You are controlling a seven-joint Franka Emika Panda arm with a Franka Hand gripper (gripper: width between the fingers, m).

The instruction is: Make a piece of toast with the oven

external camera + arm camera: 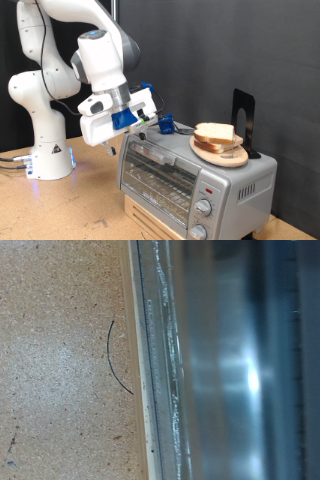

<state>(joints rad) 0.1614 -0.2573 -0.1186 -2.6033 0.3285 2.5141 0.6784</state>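
The oven (pixel 190 175) is a silver toaster oven with a glass door that looks shut and two round knobs (pixel 205 208) at its lower right. On its top stands a round wooden plate (pixel 238 158) with the piece of toast (pixel 214 132), pale with a tan crust, lying on what looks like a second slice. My gripper (pixel 157 124), with blue parts, hovers at the oven's top left corner, apart from the bread. In the wrist view no fingers show, only the oven's metal edge and glass (pixel 230 360) beside the tabletop (pixel 60 360).
The oven sits on a light wooden box (pixel 150 218) on the wooden table (pixel 60 215). A black upright stand (pixel 243 112) rises behind the plate. The robot base (pixel 45 150) is at the exterior view's left. A thin dark curved mark (pixel 118 358) lies on the tabletop.
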